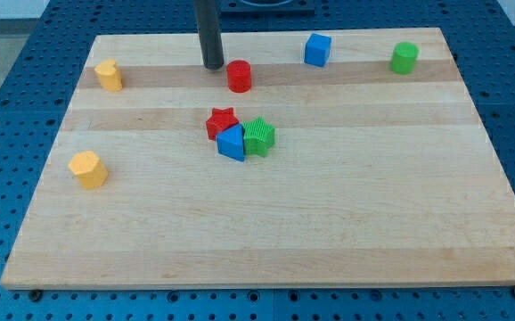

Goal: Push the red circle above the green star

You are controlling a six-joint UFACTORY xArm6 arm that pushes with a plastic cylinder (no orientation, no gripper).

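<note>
Yellow block (pixel 88 168), shape unclear, nearest. Red star (pixel 221 122) partly hidden behind blue block (pixel 232 143), beside green star (pixel 259 136). My tip (pixel 213 67), pincerless, holding nothing, just left of red circle (pixel 239 76).

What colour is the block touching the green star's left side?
Blue: the blue block sits against the green star, clearest in the camera view.
</note>
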